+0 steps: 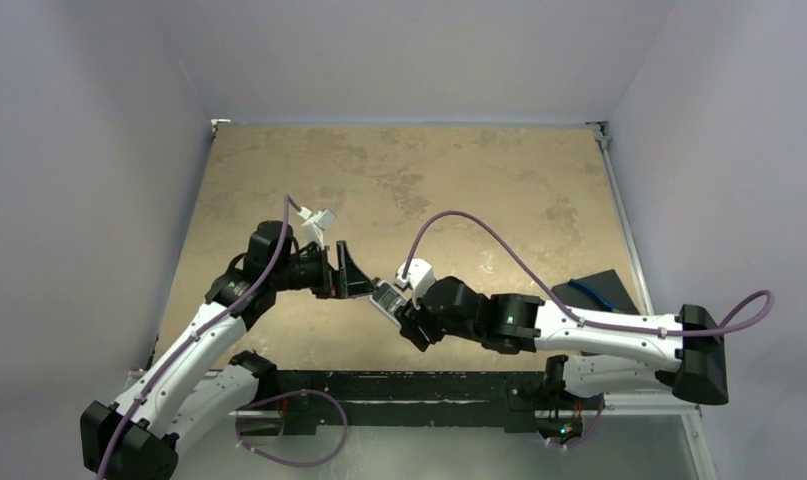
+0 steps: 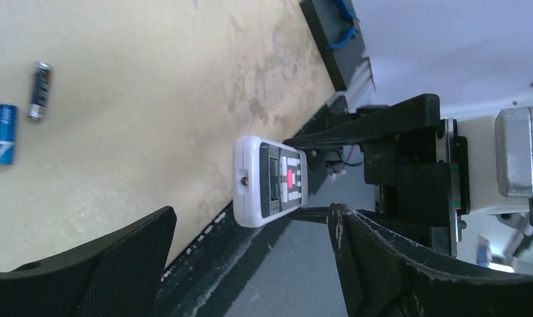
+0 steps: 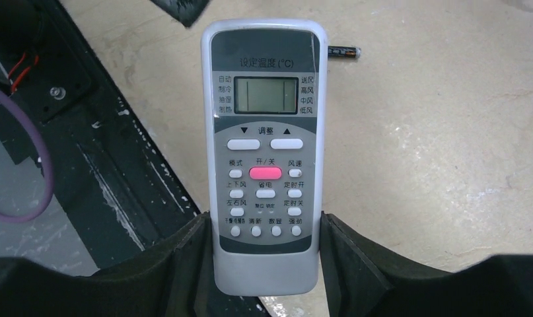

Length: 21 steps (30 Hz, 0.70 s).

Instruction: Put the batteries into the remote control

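Remote control (image 3: 265,152) clasped at its button end by right gripper (image 3: 264,254), long axis vertical, screen end toward frame top, left gripper (image 2: 250,247) spread empty, batteries (image 2: 4,134) laid on bench (image 2: 151,79) upper left.

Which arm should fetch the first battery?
Left. Left gripper is open and empty; blue battery and dark battery lie on the table in its wrist view. Right gripper is busy holding the remote.

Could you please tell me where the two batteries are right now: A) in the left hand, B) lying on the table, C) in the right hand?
B: the blue battery and the dark battery lie close together on the table, and the right hand holds only the remote control.
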### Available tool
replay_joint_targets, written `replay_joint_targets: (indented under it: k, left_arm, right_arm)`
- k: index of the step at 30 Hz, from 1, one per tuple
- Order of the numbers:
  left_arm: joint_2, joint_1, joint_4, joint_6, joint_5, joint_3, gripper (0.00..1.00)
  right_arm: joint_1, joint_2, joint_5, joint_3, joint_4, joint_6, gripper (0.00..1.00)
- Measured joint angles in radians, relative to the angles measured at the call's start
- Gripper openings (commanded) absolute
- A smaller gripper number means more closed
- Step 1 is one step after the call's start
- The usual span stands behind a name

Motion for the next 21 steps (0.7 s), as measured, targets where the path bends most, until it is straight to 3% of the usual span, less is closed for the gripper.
replay_joint_targets:
  k: [12, 21]
  left_arm:
    - [-0.072, 0.000, 0.053, -0.088, 0.206, -0.120, 0.71]
    - [-0.071, 0.000, 0.111, -0.149, 0.274, -0.161, 0.57]
  right_arm:
    - [0.145, 0.002, 0.117, 0.042, -0.003, -0.087, 0.17]
    - [0.212, 0.020, 0.183, 0.043, 0.004, -0.132, 0.16]
